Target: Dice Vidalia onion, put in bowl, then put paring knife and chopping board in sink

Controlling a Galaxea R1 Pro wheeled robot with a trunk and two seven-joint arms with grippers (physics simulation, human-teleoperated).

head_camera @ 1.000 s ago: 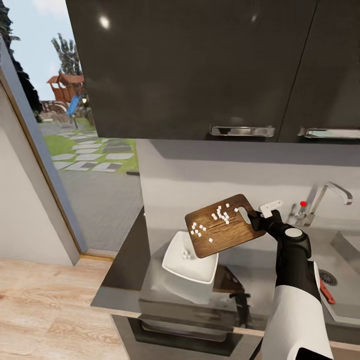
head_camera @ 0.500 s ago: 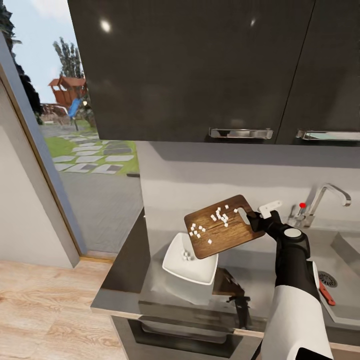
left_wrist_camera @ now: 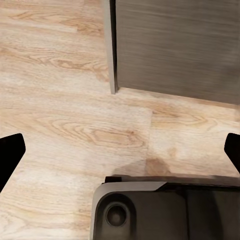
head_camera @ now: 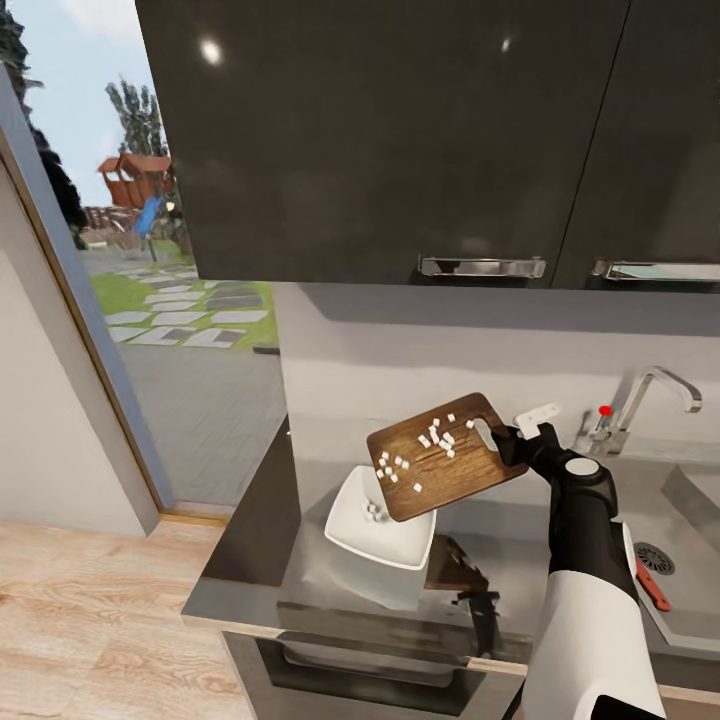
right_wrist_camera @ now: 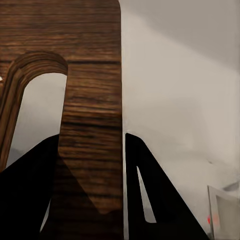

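Observation:
My right gripper point(head_camera: 507, 440) is shut on the slot end of the dark wooden chopping board point(head_camera: 445, 457), holding it in the air with its far end tilted down over the white bowl point(head_camera: 392, 540). Several white diced onion pieces point(head_camera: 436, 437) lie on the board, and a few more sit in the bowl. In the right wrist view the board point(right_wrist_camera: 92, 100) is clamped between the two black fingers point(right_wrist_camera: 150, 195). The paring knife point(head_camera: 651, 588) lies in the sink point(head_camera: 690, 622) by the drain. My left gripper point(left_wrist_camera: 122, 150) is open, facing the wooden floor.
The bowl stands on the glossy dark countertop point(head_camera: 255, 560) near its left end. The chrome tap point(head_camera: 655, 385) and its red-knobbed lever point(head_camera: 604, 410) stand behind the sink. Dark wall cabinets point(head_camera: 400, 140) hang overhead. A glass door point(head_camera: 150, 300) is at the left.
The board has shifted slightly to the left and tipped a little more, and the onion pieces have slid a bit toward its lower end. The camera also moved slightly.

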